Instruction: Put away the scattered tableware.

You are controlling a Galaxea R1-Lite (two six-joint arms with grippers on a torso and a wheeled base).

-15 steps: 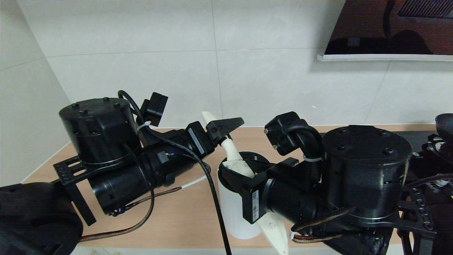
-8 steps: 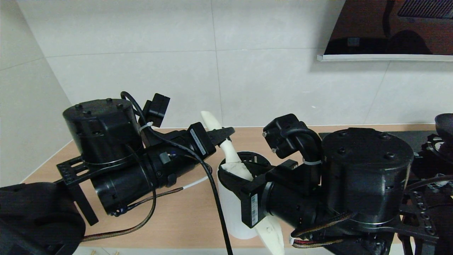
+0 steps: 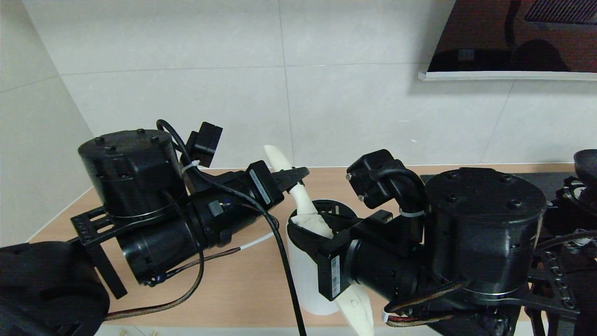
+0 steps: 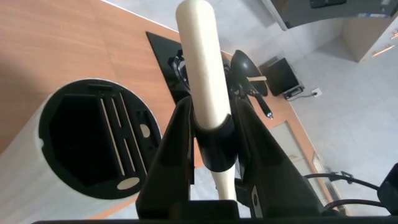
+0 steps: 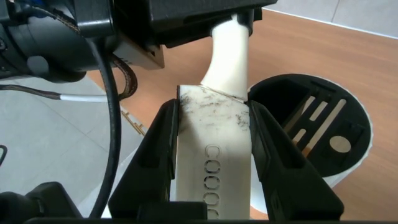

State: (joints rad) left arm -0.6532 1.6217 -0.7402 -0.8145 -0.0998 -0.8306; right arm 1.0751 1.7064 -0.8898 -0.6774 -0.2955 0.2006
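Observation:
A cream knife (image 3: 300,198) slants over a white cylindrical utensil holder (image 3: 305,284) on the wooden counter. My left gripper (image 3: 294,179) is shut on its round handle (image 4: 202,68), and the handle tip pokes out past the fingers. My right gripper (image 3: 319,229) is shut on the wide, scuffed blade (image 5: 214,143), just above the holder's rim (image 5: 357,165). The blade's far end (image 3: 357,305) hangs below the right wrist. The holder's black divided inside (image 4: 93,143) is empty. The left gripper (image 5: 205,12) also appears in the right wrist view, close above the blade.
A black cooktop (image 3: 545,179) with dark cookware (image 3: 585,163) lies at the right of the counter, and a range hood (image 3: 513,42) hangs above. A black ladle (image 4: 241,62) rests near the cooktop. The tiled wall stands close behind. Bare counter (image 3: 233,280) extends left of the holder.
The left gripper's upper finger, spread wider a second ago, has drawn in against the knife handle. The right arm has stayed in place with the blade.

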